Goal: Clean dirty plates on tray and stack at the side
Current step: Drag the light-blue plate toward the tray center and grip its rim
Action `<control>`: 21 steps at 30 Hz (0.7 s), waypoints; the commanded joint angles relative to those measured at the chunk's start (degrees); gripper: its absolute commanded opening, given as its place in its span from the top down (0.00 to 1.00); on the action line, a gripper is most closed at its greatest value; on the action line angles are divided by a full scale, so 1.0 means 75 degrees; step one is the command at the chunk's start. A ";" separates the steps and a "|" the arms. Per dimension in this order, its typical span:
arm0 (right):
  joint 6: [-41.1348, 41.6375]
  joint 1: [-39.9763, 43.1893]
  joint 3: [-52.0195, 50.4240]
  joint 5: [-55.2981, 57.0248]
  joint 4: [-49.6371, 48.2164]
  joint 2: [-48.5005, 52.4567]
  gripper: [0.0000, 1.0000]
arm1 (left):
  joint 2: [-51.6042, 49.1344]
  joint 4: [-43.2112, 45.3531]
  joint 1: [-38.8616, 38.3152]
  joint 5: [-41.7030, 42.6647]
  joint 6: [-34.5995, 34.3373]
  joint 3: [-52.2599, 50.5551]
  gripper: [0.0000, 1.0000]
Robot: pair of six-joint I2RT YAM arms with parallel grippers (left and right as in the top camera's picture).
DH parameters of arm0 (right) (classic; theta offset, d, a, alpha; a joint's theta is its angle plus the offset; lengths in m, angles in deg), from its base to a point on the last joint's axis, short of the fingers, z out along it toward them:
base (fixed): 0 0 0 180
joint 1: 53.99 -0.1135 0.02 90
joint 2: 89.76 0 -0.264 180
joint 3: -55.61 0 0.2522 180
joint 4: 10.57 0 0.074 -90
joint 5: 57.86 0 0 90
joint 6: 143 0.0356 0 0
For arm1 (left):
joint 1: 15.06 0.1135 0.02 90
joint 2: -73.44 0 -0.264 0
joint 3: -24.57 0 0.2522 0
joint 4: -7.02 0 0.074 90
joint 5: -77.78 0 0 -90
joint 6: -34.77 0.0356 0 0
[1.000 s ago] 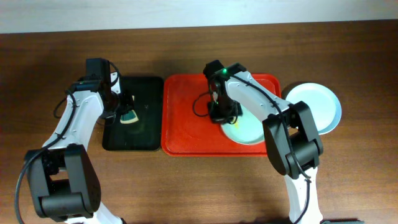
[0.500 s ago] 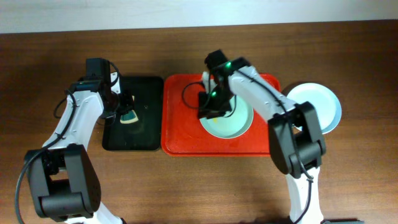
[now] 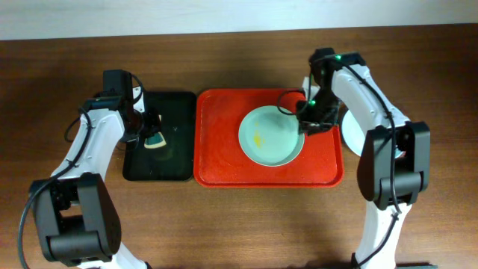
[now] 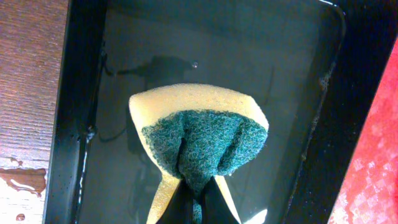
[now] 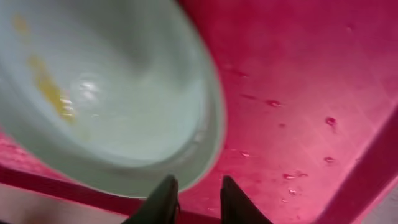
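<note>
A pale green plate [image 3: 271,135] with a small yellow smear lies on the red tray [image 3: 220,142]. My right gripper [image 3: 310,125] is open at the plate's right rim. In the right wrist view its fingers [image 5: 199,182] straddle the plate's edge [image 5: 124,112] over the tray floor [image 5: 298,93]. My left gripper [image 3: 151,127] is shut on a yellow and green sponge [image 3: 155,140], shown pinched and folded in the left wrist view [image 4: 199,137]. A pale plate [image 3: 346,134] lies right of the tray, mostly hidden by my right arm.
The black tray [image 3: 175,157] stands left of the red tray, with water in it [image 4: 155,37]. Water drops lie on the wooden table beside it [image 4: 25,177]. The red tray's floor is wet.
My right gripper has swung from the plate's left side to its right rim. The green plate slid from the tray's right part to its middle. The left arm has not moved.
</note>
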 commanded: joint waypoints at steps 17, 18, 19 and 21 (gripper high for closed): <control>-0.0085 -0.0160 -0.0921 -0.0449 -0.1218 -0.0134 0.88 | 0.0003 0.0052 -0.0047 0.0082 0.0154 -0.0032 1.00; -0.0082 -0.0187 -0.0921 -0.0449 -0.1227 -0.0134 0.89 | 0.0003 0.0052 -0.0047 0.0082 0.0154 -0.0032 1.00; -0.0082 -0.0213 -0.0921 -0.0446 -0.1236 -0.0134 0.89 | 0.0003 0.0052 -0.0047 0.0082 0.0154 -0.0029 1.00; -0.0085 -0.0271 -0.0921 -0.0417 -0.1309 -0.0134 0.83 | 0.0003 0.0052 -0.0047 0.0082 0.0154 -0.0032 1.00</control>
